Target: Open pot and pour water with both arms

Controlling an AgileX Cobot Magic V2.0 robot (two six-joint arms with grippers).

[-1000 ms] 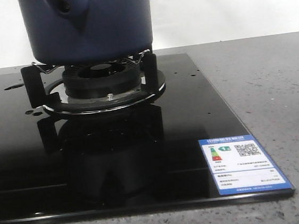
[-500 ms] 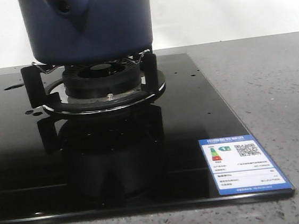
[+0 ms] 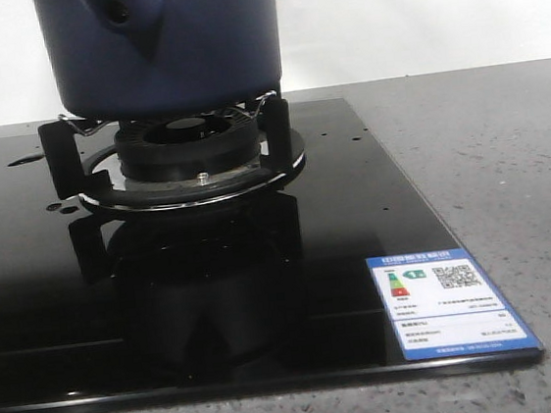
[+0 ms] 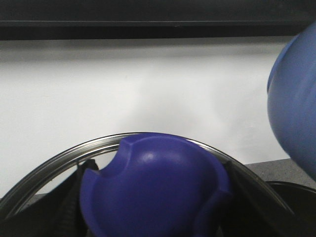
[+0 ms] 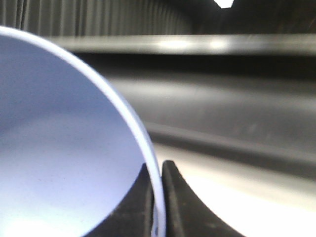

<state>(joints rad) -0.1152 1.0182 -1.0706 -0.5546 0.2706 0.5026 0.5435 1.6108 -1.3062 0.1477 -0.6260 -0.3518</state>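
The pot [image 3: 165,45] sits on the burner [image 3: 186,152] of a glossy black cooktop [image 3: 217,301], which rests on a grey speckled surface [image 3: 487,155]; its tapered stub with the round hole faces the front camera.

The left end effector [image 4: 150,217] is pinched on a blue knob [image 4: 153,187] ringed by a metal rim [image 4: 44,165], and a light-blue bowl's wall lies blurred just beside it.

The right end effector [image 5: 157,207] is pressed together on the thin rim of the light-blue bowl [image 5: 54,148], one finger inside, one outside.
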